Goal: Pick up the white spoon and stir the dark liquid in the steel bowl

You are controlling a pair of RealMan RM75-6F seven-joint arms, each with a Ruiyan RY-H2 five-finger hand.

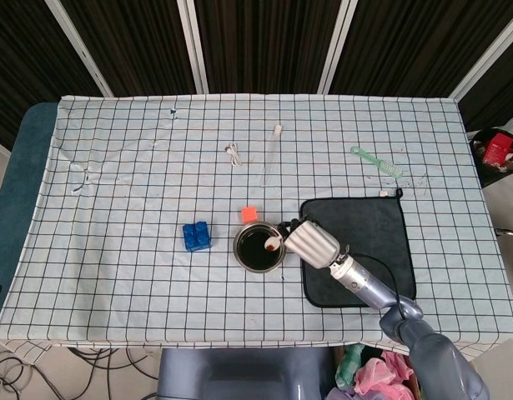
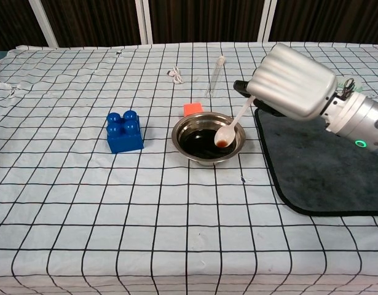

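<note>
My right hand [image 2: 293, 80] [image 1: 313, 242] grips the handle of the white spoon [image 2: 230, 127] and hovers just right of the steel bowl [image 2: 192, 145] [image 1: 243, 254]. The spoon slants down to the left, its scoop [image 1: 273, 245] over the bowl's right side with a brown drop in it. Dark liquid [image 2: 200, 139] fills the bowl's bottom. Whether the scoop touches the liquid I cannot tell. My left hand appears in neither view.
A blue block [image 2: 124, 131] stands left of the bowl and a small orange cube [image 2: 192, 109] just behind it. A dark mat [image 2: 324, 172] lies under my right forearm. Further back lie a clear tube [image 2: 216, 74], a small white cable [image 2: 175, 75] and a green brush [image 1: 375, 161].
</note>
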